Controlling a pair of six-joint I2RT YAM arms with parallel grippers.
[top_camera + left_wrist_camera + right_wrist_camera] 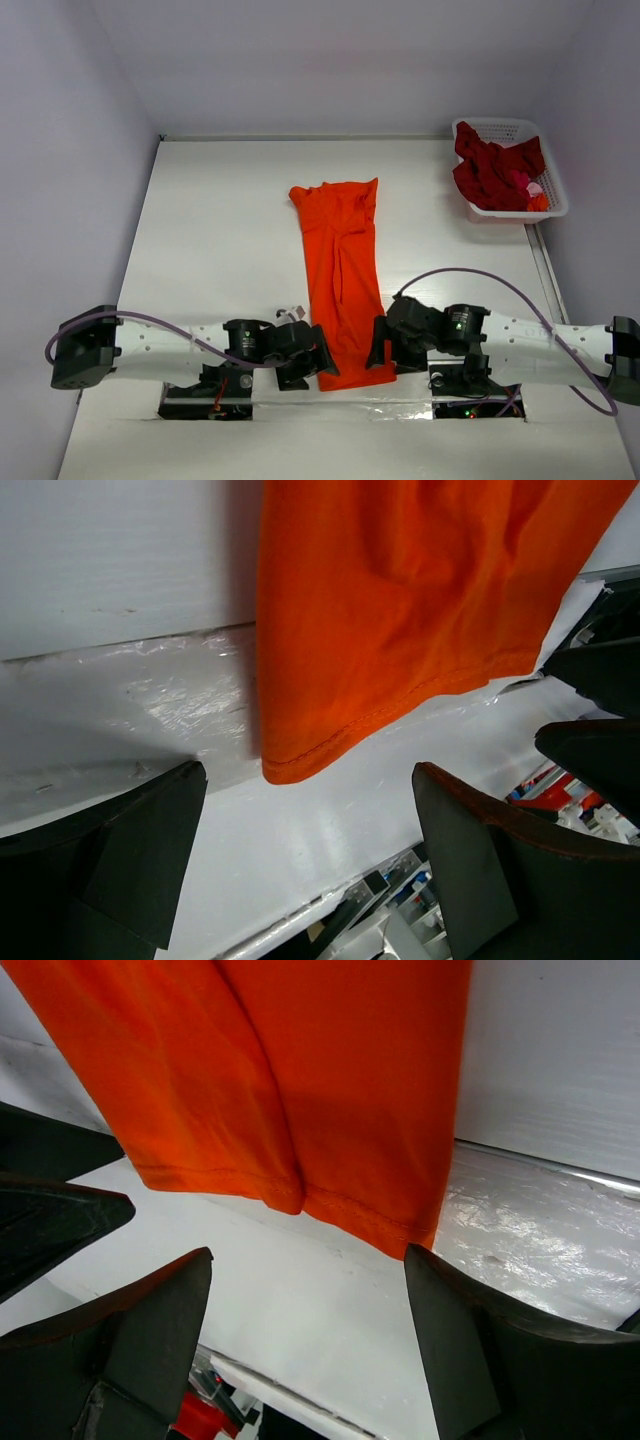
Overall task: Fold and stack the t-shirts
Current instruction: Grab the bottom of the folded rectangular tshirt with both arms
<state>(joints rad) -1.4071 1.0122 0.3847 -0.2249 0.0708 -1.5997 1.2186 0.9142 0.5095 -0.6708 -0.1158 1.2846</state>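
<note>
White table (220, 230) fills most of the top view, with plain white walls (330, 60) around it. An orange t-shirt (340, 270) lies in the middle of the table. It is folded into one long, thin strip. The neck end points to the far side and the bottom hem points to the arms. The hem lies on a shiny strip (150, 680) at the near edge of the table. The cloth has some soft wrinkles and a fold line running down its length. The left gripper (322, 360) is low at the left corner of the hem. Its two dark fingers (130, 860) are spread wide apart, with bare table and a bit of the cloth showing between them. The cloth corner lies just in front of the tips, and I cannot tell if it touches them. The left gripper holds nothing. The right gripper (380, 345) is at the right corner of the hem. It is spread wide too, the hem edge is just ahead of its fingertips, and it grasps nothing. Far away, in the back right corner of the table, sits a white basket (560, 190) with holes in its sides. Dark red t-shirts (490, 170) are bunched up inside it, and a bit of pink and orange cloth peeks out beside them.
</note>
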